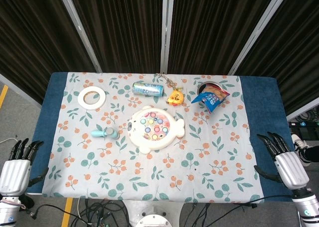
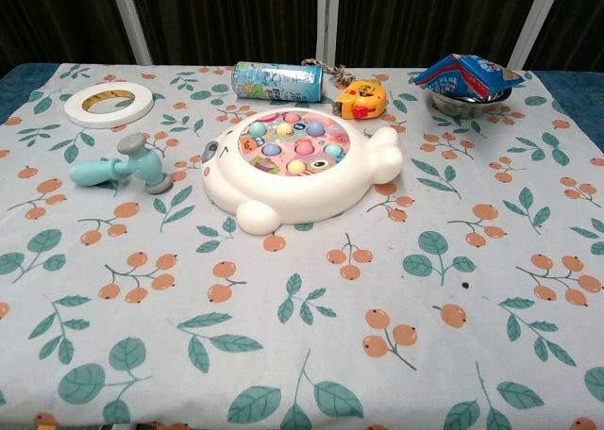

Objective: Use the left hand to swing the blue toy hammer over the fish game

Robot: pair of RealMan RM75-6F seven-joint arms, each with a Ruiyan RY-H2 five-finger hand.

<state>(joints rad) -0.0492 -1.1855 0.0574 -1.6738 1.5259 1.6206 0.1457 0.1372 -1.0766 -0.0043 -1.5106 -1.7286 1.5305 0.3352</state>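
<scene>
The blue toy hammer (image 1: 105, 133) (image 2: 121, 167) lies on the floral cloth, its grey head toward the fish game. That white fish-shaped game (image 1: 155, 128) (image 2: 294, 166), with pastel pegs on top, sits at the table's middle just right of the hammer. My left hand (image 1: 19, 163) hangs off the table's near left corner, fingers spread, holding nothing, well short of the hammer. At the near right edge my right hand (image 1: 283, 160) is likewise open and empty. Neither hand shows in the chest view.
A white tape roll (image 1: 91, 96) (image 2: 105, 103) lies far left. Along the back are a lying can (image 1: 148, 89) (image 2: 276, 81), a yellow toy (image 1: 175, 96) (image 2: 362, 98) and a metal bowl (image 2: 453, 105) with a blue snack bag (image 1: 211, 97) (image 2: 466, 74).
</scene>
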